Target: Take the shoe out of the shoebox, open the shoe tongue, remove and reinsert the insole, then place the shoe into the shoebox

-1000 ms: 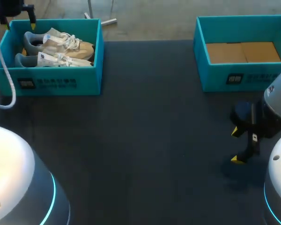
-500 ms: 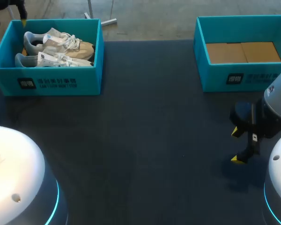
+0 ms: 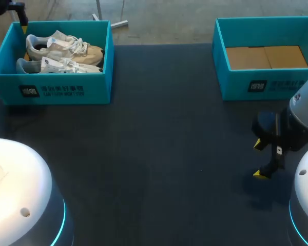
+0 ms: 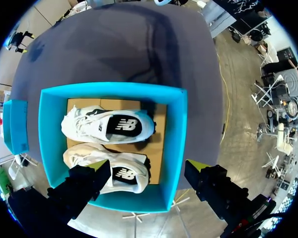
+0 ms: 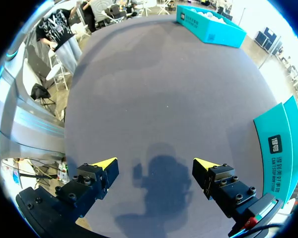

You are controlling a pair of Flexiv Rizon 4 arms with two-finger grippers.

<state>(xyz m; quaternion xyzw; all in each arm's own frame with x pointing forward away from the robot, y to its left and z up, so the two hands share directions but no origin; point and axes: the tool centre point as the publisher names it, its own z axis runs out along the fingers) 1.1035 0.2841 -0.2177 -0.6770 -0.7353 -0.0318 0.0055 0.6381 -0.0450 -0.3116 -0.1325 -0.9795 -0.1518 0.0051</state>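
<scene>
The left gripper's [image 4: 145, 166] yellow-tipped fingers stand wide apart and hold nothing. They hang above the teal shoebox [image 4: 176, 134], one finger over its inside and the other past its wall. Two pale shoes [image 4: 109, 126] sit side by side upright in that box, on its cardboard floor. In the head view this box sits at ten o'clock on the dark table [image 3: 159, 143].

The right gripper [image 5: 154, 162] is likewise spread wide and empty, above bare tabletop at four o'clock. A second teal box [image 3: 267, 84] stands at two o'clock, beyond it.
</scene>
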